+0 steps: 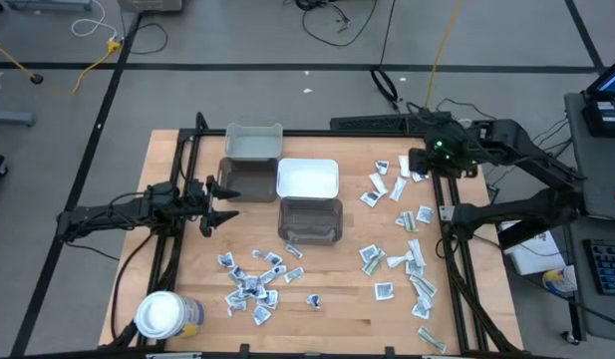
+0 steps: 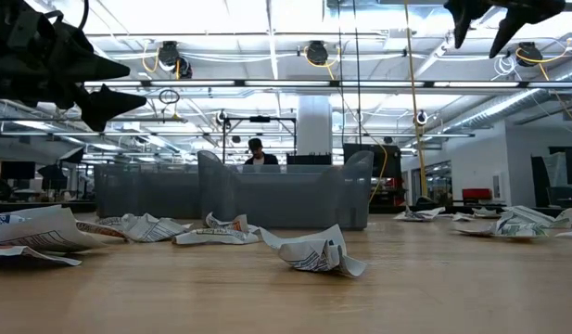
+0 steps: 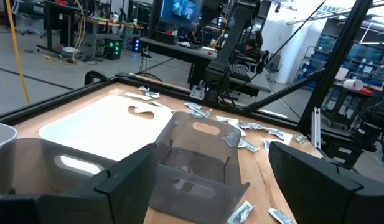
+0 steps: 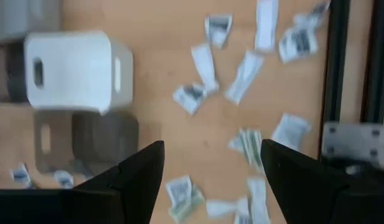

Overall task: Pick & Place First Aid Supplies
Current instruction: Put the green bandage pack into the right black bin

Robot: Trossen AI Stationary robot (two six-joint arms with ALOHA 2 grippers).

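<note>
Fingers spread wide and empty on the left gripper [image 1: 219, 201], which hangs above the table's left side, just beside the dark grey bin [image 1: 246, 179] and pointing toward the cluster of bins; in its own wrist view the two dark fingers [image 3: 129, 180] frame a translucent grey bin [image 3: 198, 163] and the flat white bin [image 3: 101, 124] beside it; right gripper [image 1: 414, 160] likewise parted wide, holding nothing, raised over the far right part of the table above a scatter of first aid supplies [image 1: 399, 189]; its wrist view looks down between its fingers [image 4: 139, 174] on white packets [image 4: 204, 68] and a pale-green strip [image 4: 249, 144] lying on bare wood; more packets lie crumpled in a loose heap near the front of the table [image 1: 252, 284], and others run down the right edge [image 1: 419, 284]; all lie on the wooden table [image 1: 327, 309], none visible inside a bin; pale grey bin [image 1: 253, 143] at the far side, touching the dark one; large white-lidded jar [image 1: 162, 315] standing upright at the front left corner; in the low view, a crumpled packet [image 2: 313, 250] sits close before the bins, and a person [image 2: 258, 153] shows far behind them.
</note>
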